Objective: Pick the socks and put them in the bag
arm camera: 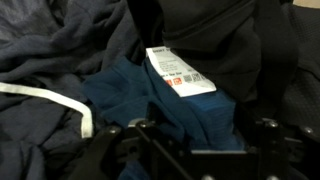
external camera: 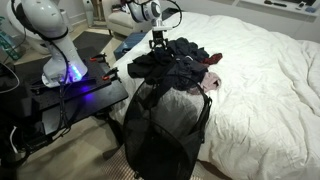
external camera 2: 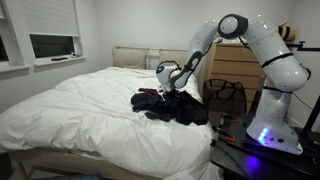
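Observation:
A heap of dark clothes [external camera: 178,62] lies on the white bed near its edge and shows in both exterior views [external camera 2: 172,106]. My gripper [external camera: 158,42] is down on top of the heap [external camera 2: 172,84]. In the wrist view the gripper [arm camera: 185,138] is open, one finger on each side of a folded navy blue piece, the socks [arm camera: 190,105], which carry a white label [arm camera: 180,72]. The fingers are not closed on the fabric. The tall black mesh bag [external camera: 165,125] stands open beside the bed, right under the heap's edge [external camera 2: 228,97].
A pink-and-white cloth [external camera: 212,83] lies at the heap's side near the bag's rim. A white drawstring [arm camera: 45,97] runs across dark fabric. The robot base [external camera: 62,60] stands on a black table beside the bed. A wooden dresser [external camera 2: 240,65] is behind the bag.

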`<state>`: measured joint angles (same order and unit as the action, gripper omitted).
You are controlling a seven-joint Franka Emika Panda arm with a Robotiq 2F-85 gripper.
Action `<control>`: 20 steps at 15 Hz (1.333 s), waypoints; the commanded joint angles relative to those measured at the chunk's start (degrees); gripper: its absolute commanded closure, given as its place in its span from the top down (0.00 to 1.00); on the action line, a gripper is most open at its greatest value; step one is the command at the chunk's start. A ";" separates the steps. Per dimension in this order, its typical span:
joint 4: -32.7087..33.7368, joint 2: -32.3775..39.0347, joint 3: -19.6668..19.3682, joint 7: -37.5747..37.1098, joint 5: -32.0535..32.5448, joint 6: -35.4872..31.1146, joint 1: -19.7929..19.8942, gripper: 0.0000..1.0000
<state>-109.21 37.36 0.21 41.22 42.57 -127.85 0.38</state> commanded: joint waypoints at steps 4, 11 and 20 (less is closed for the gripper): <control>1.16 0.49 -0.17 -1.02 0.71 -0.25 0.14 0.27; 4.63 -0.37 0.41 -4.71 -7.50 10.32 -0.51 0.02; 12.37 -5.24 0.96 -16.80 -24.68 28.96 0.60 0.02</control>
<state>-98.36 34.28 0.82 29.12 22.06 -102.89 0.21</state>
